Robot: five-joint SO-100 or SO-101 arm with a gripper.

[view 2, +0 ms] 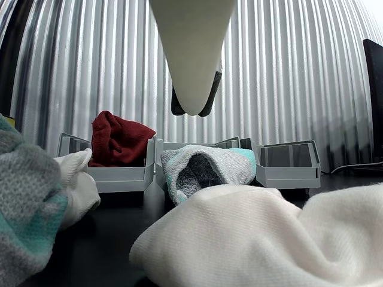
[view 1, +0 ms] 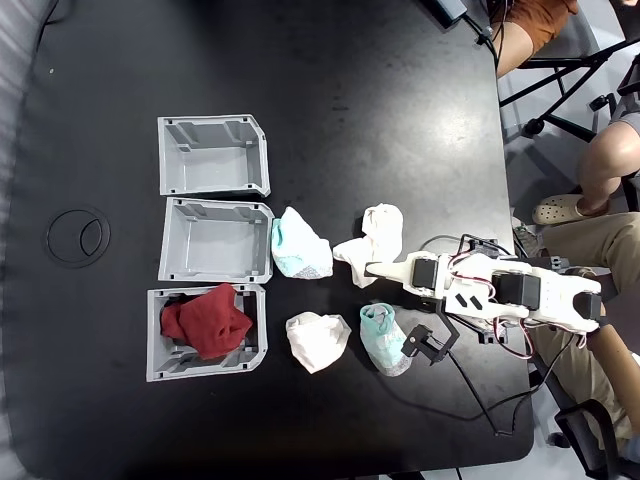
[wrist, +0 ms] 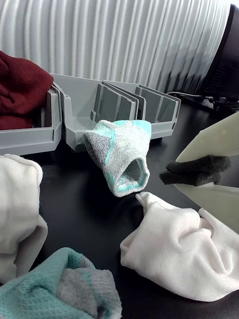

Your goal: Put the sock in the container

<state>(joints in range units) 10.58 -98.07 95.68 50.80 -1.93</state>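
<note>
Fixed view, working outward from the arm. Gripper (view 1: pixel 372 270) lies low over the longer bent white sock (view 1: pixel 370 240); in the wrist view its jaws stand together, dark pads touching, holding nothing. One mint-green-and-white sock (view 1: pixel 384 338) lies just below the arm. The sock (view 1: pixel 317 340), a rounded white lump, rests on the black table (view 1: pixel 350 100) just beside the bin holding dark red cloth (view 1: pixel 206 320). A second mint sock (view 1: pixel 299 246) touches the middle container (view 1: pixel 216 240). A third bin (view 1: pixel 213 155) sits farthest up.

White arm (view 1: pixel 500 290), black motors, red-and-white cables
</note>
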